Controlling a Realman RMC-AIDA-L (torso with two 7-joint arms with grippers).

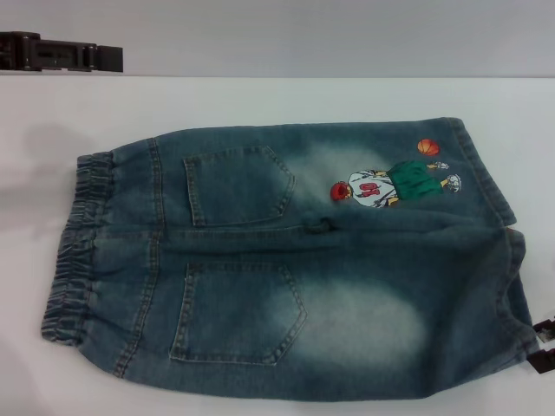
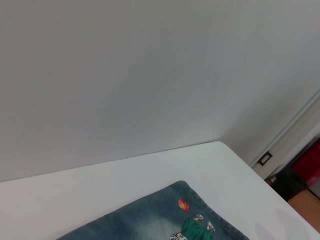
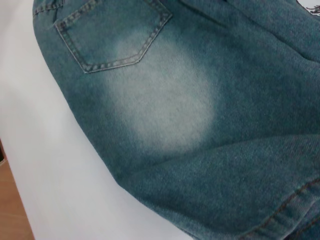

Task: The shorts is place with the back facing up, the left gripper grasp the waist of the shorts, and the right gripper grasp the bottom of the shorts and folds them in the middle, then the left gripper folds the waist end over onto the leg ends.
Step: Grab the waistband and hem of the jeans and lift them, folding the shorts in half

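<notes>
The shorts [image 1: 286,260] lie flat on the white table [image 1: 260,100] with the back up, both patch pockets showing. The ruffled elastic waist [image 1: 78,251] is on the left, and the bottom of the shorts [image 1: 513,286], with its stitched leg ends, is on the right. The cartoon print [image 1: 390,184] is on the far leg. Only a black piece of the right gripper [image 1: 545,345] shows at the right edge, beside the near leg hem. The right wrist view is filled by denim [image 3: 200,125] with one pocket [image 3: 110,35]. The left gripper is at the top left of the head view; its wrist view catches the printed leg [image 2: 190,225].
The black bar-shaped left gripper is held above the table's far left edge. A pale wall [image 2: 150,75] rises behind the table. Past the table's far corner [image 2: 220,145] are a wall socket [image 2: 265,158] and floor clutter.
</notes>
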